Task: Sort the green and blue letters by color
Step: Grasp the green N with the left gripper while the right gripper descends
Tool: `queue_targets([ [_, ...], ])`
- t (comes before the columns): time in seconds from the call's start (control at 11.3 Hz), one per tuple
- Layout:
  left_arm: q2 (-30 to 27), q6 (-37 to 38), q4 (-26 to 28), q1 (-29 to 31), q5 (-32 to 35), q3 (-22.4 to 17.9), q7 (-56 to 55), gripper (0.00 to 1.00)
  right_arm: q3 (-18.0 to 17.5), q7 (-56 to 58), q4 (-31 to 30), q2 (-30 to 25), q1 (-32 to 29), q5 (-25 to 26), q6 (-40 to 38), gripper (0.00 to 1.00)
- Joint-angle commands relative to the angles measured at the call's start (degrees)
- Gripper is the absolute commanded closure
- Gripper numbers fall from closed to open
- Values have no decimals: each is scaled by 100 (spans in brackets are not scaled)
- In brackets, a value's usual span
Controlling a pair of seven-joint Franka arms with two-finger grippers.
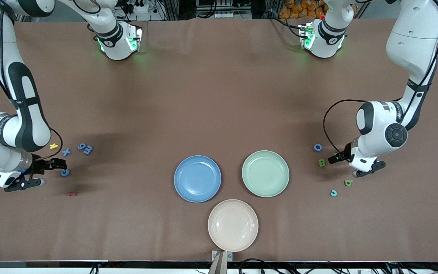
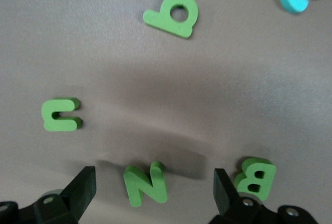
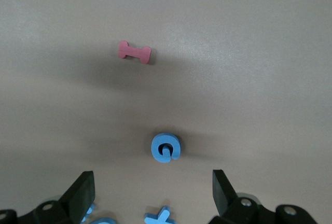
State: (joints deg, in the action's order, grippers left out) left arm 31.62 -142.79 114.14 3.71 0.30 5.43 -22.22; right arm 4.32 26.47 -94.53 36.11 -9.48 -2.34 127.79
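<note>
— At three o'clock from the pale green round plate [image 1: 246, 172], left gripper [image 2: 153, 182] over the green foam letter N [image 2: 145, 185], fingers spread, empty. Lower straight, straddle it, avoid the green foam letter B [image 2: 255, 178].

— At nine o'clock from the blue round plate [image 1: 178, 179], right gripper [image 1: 40, 173] near the blue foam letter G [image 3: 166, 148], fingers released too. Centre first, then descend.

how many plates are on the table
3. The blue plate sits mid-table toward the right arm's end. The green plate is beside it toward the left arm's end. The beige plate is nearer the front camera than both. None seems hidden.
</note>
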Motion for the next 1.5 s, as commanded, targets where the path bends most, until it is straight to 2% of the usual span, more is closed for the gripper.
queue_targets([
  [0.0, -94, -161, 239, 7, 93, -7, -160, 0, -36, 262, 233, 203, -63, -118, -70, 0],
  [0.18, -182, -302, 406, 25, 93, -7, -160, 0, -45, 271, 233, 300, -81, -118, 87, 0],
  [0.44, -252, -355, 538, 51, 93, -16, -160, 0, -45, 403, 216, 616, -72, -127, 745, 0],
  [0.71, -287, -381, 591, 51, 93, -16, -160, 0, -45, 421, 128, 617, -46, -118, 765, 0],
  [0.8, -314, -381, 609, 60, 93, -16, -160, 3, -36, 430, 49, 591, -46, -109, 791, 0],
  [0.88, -340, -381, 635, 51, 93, -42, -160, 13, -36, 438, -160, 538, -20, -109, 1008, 0],
  [0.97, -340, -381, 644, 51, 93, -51, -160, 30, -36, 438, -441, 503, -19, -109, 1446, 0],
  [1.06, -332, -390, 644, 51, 93, -51, -160, 40, -45, 438, -591, 485, -28, -109, 1694, 0],
  [1.24, -279, -591, 670, 51, 93, -51, -160, 46, -45, 438, -602, 476, -72, -109, 1670, 0],
  [1.41, -235, -724, 715, 42, 93, -51, -160, 63, -54, 438, -602, 372, -98, -118, 1408, 0],
])
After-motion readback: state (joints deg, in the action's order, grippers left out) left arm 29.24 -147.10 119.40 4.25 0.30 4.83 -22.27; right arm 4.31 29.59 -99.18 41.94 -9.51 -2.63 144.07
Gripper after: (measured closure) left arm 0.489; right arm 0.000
